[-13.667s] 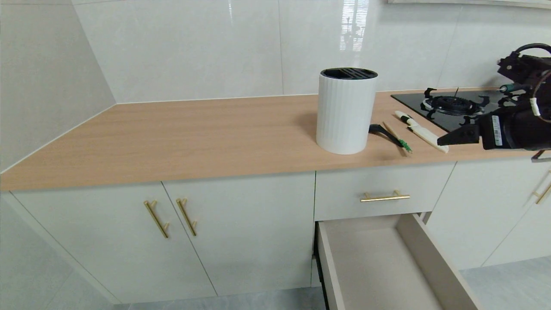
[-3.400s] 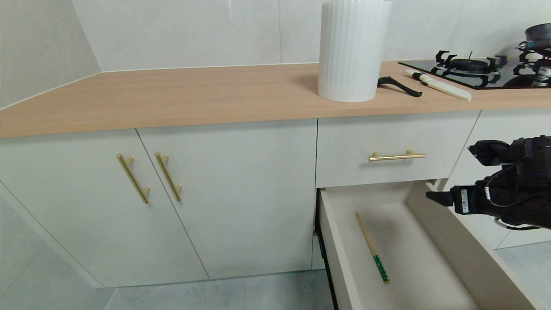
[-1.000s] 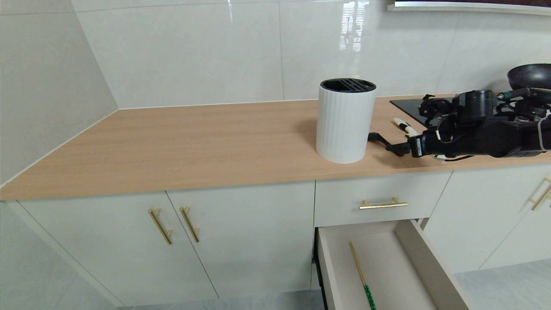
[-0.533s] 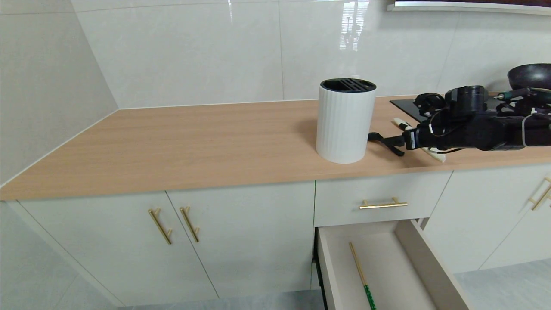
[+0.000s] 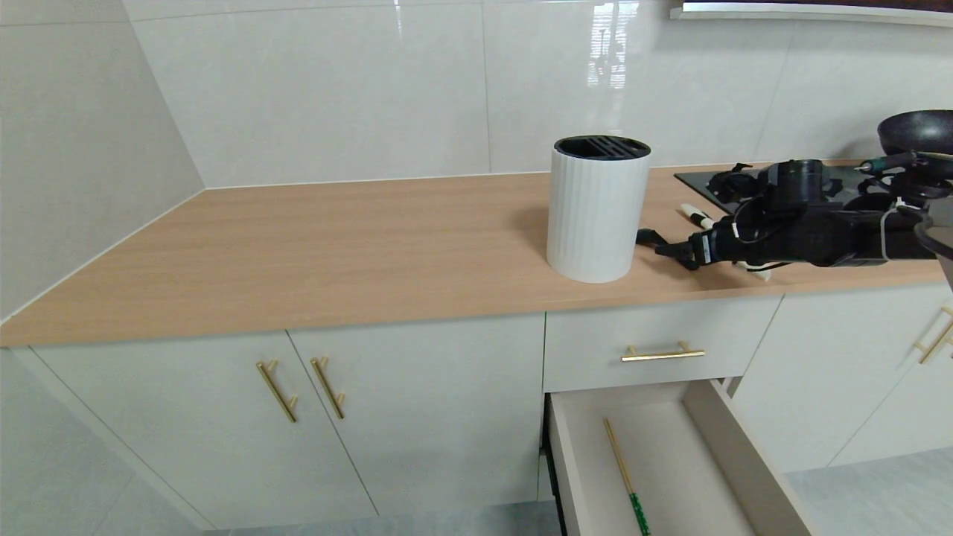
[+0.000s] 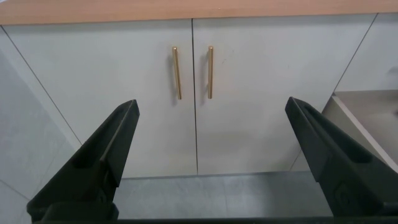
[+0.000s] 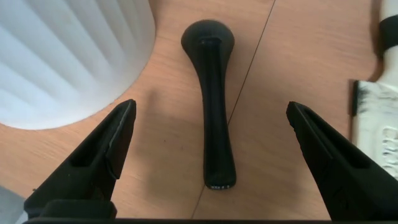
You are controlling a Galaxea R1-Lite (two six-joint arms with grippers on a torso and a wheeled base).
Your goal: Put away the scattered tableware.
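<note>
On your counter [image 5: 335,246], the holder [image 5: 598,212] has the spoon [image 7: 211,112] just beside it at 3 o'clock, the knife [image 5: 697,217] beyond. Below at 6 o'clock, chopsticks [image 5: 622,469] lie in the drawer [image 5: 737,454].

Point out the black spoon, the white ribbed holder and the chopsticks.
black spoon [image 7: 213,124], right wrist view, middle of its handle.
white ribbed holder [image 5: 593,216], head view, front of its wall.
chopsticks [image 5: 619,460], head view, wooden shaft above the green end.

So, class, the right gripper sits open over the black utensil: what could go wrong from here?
One finger of the right gripper may nudge the nearby white holder. The black utensil lies flat and thin on the counter, so the grasp could slip. The knife on the other side could get knocked.
</note>
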